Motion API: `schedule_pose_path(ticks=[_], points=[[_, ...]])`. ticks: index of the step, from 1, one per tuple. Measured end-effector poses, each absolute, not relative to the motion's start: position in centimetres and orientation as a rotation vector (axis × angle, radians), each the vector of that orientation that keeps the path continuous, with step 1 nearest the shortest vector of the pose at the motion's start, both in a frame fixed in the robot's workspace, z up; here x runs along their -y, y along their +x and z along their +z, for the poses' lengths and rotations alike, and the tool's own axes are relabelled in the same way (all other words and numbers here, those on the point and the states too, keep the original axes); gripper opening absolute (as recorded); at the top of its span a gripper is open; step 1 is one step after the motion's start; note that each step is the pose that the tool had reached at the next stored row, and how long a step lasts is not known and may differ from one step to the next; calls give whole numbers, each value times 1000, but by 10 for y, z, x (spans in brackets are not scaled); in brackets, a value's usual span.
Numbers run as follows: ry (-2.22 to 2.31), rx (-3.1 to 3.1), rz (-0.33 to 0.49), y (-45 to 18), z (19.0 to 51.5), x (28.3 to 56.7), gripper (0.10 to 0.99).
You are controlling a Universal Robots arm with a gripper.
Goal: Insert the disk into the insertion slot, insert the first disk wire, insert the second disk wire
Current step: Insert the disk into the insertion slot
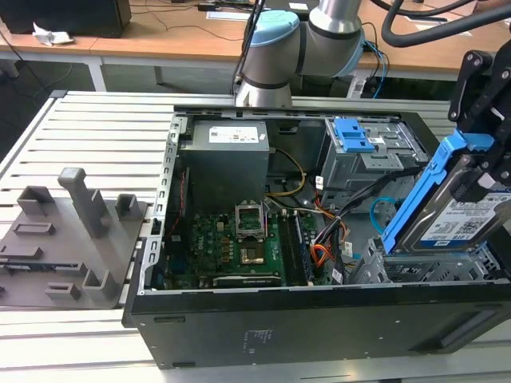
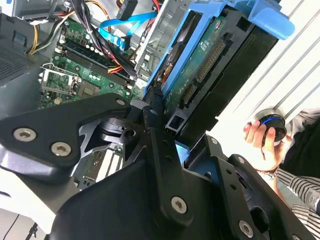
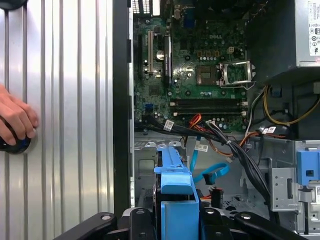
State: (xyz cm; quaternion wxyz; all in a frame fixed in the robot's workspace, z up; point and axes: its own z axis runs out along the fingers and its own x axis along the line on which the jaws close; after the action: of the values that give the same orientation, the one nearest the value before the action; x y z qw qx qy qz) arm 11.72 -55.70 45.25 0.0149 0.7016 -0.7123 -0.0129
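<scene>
Bright, even light (glare on ribbed table [image 3: 75, 125]).

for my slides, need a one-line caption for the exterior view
Gripper holding the blue-framed silver hard drive tilted over the low grey perforated metal drive cage

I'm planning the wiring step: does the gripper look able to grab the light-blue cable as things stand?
Probably not: the gripper is shut on the disk, which hangs tilted above the slot. The cable itself lies uncovered inside the case.

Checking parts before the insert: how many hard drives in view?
1. The disk, tilted in the tool over the insertion slot, at the exterior view's right. Others may hide inside the taller bay.
</scene>
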Motion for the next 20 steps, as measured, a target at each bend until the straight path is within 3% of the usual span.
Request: schedule_pose_path(ticks=[20], points=[[2189, 2214, -45, 121, 440, 549, 365]])
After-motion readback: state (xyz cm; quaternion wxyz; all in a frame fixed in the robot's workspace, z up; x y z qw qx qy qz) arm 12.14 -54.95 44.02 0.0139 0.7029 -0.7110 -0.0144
